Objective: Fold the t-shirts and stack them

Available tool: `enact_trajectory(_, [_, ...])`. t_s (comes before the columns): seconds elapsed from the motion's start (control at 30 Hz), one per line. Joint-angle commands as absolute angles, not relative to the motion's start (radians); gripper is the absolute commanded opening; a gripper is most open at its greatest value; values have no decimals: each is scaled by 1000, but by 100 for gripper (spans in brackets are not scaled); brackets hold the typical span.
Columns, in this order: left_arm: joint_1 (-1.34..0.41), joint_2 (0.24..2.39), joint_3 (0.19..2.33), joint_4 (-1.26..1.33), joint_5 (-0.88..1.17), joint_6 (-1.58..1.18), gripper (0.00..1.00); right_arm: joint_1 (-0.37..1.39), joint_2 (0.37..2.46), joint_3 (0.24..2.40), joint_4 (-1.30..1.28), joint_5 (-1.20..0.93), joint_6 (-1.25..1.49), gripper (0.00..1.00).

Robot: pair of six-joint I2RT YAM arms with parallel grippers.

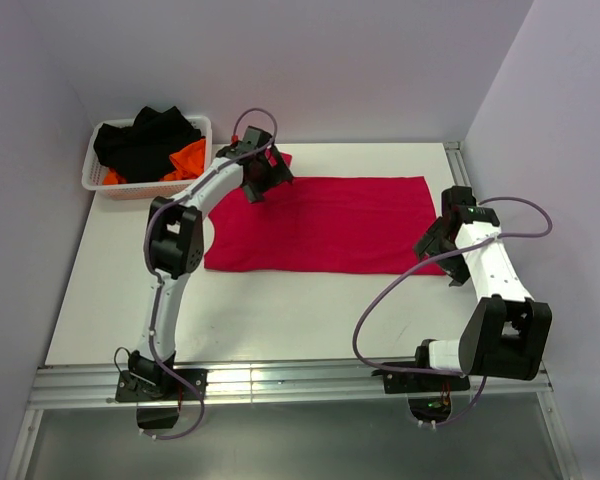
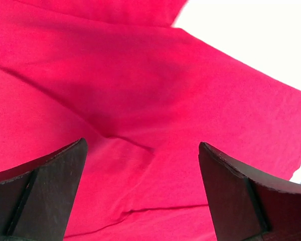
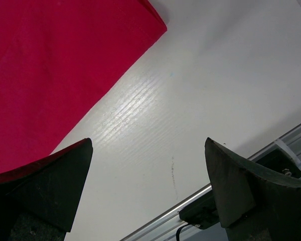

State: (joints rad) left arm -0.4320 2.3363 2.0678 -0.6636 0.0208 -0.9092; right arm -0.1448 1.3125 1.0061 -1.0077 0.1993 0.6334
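Note:
A crimson red t-shirt (image 1: 325,225) lies flat on the white table, folded into a wide rectangle. My left gripper (image 1: 262,176) is open above the shirt's far left corner; in the left wrist view its dark fingers (image 2: 45,186) frame wrinkled red cloth (image 2: 155,100) with nothing between them. My right gripper (image 1: 438,243) is open beside the shirt's right edge; in the right wrist view the red cloth (image 3: 55,65) lies to the left and bare table shows between the fingers (image 3: 241,191).
A white mesh basket (image 1: 96,175) at the far left corner holds black (image 1: 145,140) and orange (image 1: 188,158) garments. An aluminium rail (image 1: 300,385) runs along the near table edge. Walls close in on the left, back and right.

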Motion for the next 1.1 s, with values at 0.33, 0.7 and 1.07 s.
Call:
enact_trajectory(0.33, [-377,1734,1519,-850,-135,-925,95,-149,1258,980,-899,46,626,100])
enact_trajectory(0.7, [-347,1496,1040,-775,-86,-1015,92,-256,1258,801,-764,-74,722,100])
enact_trajectory(1.07, [-319,1680,1077,-650,-58,-1009,86,-333,1430,810,-540,-51,759,98])
